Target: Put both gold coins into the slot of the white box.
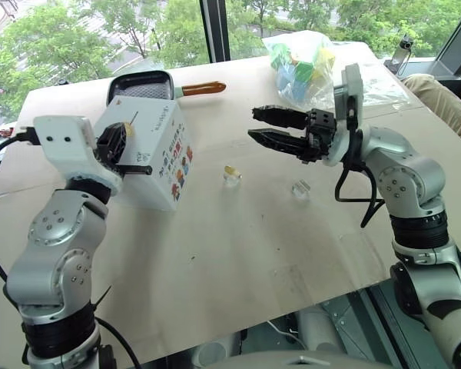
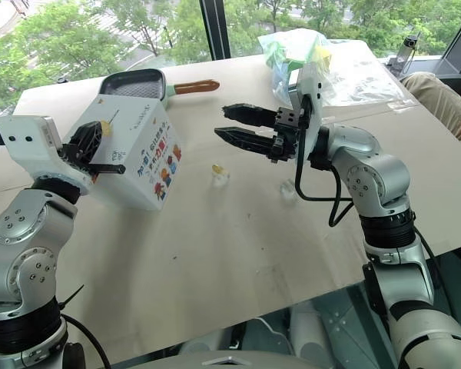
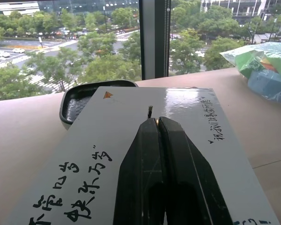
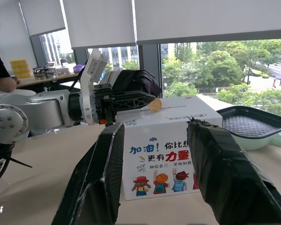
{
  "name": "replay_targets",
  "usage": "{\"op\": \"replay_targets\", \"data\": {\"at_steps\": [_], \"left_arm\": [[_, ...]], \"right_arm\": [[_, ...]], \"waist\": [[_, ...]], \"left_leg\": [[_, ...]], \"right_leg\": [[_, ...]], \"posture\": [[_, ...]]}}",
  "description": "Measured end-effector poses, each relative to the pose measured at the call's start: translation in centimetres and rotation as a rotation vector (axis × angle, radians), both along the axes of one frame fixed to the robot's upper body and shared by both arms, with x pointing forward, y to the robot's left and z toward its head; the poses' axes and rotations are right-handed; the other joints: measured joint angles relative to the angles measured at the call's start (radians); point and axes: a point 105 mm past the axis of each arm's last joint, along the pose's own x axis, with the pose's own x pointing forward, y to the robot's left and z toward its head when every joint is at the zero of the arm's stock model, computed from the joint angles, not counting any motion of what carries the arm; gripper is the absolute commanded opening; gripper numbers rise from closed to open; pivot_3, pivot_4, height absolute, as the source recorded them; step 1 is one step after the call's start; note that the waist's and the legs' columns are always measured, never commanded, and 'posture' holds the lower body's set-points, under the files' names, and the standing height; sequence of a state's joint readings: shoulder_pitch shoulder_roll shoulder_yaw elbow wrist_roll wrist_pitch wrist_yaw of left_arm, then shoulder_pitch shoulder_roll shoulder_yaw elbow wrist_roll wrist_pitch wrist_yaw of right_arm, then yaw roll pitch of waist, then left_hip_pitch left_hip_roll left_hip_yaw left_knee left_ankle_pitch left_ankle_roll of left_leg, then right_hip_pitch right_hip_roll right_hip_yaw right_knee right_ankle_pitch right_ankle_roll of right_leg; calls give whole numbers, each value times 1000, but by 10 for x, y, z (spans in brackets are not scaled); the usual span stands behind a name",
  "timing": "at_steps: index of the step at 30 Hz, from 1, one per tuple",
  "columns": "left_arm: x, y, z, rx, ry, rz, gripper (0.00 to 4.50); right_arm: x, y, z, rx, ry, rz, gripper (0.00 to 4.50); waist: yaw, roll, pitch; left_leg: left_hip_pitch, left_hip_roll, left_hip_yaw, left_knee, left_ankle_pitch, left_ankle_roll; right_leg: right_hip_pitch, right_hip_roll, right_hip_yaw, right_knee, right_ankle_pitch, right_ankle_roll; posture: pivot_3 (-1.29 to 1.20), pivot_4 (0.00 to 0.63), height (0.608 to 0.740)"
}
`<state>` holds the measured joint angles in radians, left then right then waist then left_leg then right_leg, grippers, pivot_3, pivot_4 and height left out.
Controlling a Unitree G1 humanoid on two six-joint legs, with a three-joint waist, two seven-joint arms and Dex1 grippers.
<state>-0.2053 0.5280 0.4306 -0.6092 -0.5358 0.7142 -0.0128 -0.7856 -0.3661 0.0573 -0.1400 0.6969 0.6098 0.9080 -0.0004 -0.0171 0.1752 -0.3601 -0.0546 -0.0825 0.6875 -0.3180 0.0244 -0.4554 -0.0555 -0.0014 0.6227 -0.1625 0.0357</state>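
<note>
**Coin pinched at the slot, second coin on the table**

One gold coin (image 4: pixel 154 104) sits edge-on between the closed fingers of the left gripper (image 4: pixel 150 101), held just above the top face of the white box (image 1: pixel 150 154). In the left wrist view only a thin gold edge of it shows at the fingertips, right beside the near end of the slot (image 3: pixel 150 111), a short dark slit in the box's white top. The box rests on the table (image 1: pixel 238 261) toward the robot's left, tilted in the head views, its side with colourful printed figures facing the middle of the table.

The other gold coin (image 1: pixel 230 170) lies on a small clear plastic piece (image 1: pixel 231 178) near the table's centre, apart from the box. A second clear plastic piece (image 1: pixel 300 188) stands a little to its right.

The right gripper (image 1: pixel 255 123) hovers above the table's middle, pointing toward the box, its fingers parted and holding nothing.

Behind the box lies a dark pan (image 1: pixel 142 84) with a brown handle (image 1: pixel 203 88). Farther back on the right sits a clear plastic bag (image 1: pixel 303 65) of coloured blocks. A person's arm (image 1: pixel 438 92) rests at the table's far right edge.
</note>
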Motion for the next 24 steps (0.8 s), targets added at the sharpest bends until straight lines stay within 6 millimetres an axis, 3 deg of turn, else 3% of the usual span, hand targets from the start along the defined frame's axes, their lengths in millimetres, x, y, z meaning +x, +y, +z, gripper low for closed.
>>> {"op": "replay_targets", "data": {"at_steps": [24], "left_arm": [[-2, 5, -2, 22, 7, 44, 0]], "right_arm": [[0, 0, 0, 0, 2, -2, 2291]], "waist": [[-9, 0, 0]], "left_leg": [[0, 0, 0, 0, 0, 0]], "right_leg": [[0, 0, 0, 0, 0, 0]], "posture": [[0, 150, 721]]}}
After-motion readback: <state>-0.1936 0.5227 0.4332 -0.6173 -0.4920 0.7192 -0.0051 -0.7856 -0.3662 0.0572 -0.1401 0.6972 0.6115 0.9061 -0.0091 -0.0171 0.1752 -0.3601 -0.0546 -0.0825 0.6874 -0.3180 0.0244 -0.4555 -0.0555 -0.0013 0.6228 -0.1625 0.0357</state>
